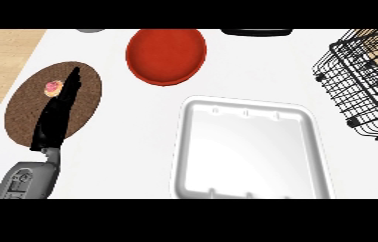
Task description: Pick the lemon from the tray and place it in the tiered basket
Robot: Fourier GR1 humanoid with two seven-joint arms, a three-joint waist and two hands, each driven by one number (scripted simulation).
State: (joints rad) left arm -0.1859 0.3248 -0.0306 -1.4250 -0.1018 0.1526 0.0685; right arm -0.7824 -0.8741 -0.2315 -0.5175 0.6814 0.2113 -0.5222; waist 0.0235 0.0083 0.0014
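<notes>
Only left hand (57, 117) visible, fingers straight; tray (249, 153) apart.

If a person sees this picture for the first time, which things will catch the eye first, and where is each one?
The eye probably goes first to the red plate at the top centre, then to the large white tray below it at the lower centre, where no lemon shows. At the left, the left robot hand stretches its straight black fingers over a brown round mat with a small pink item, and a black wire basket stands at the right edge.
</notes>
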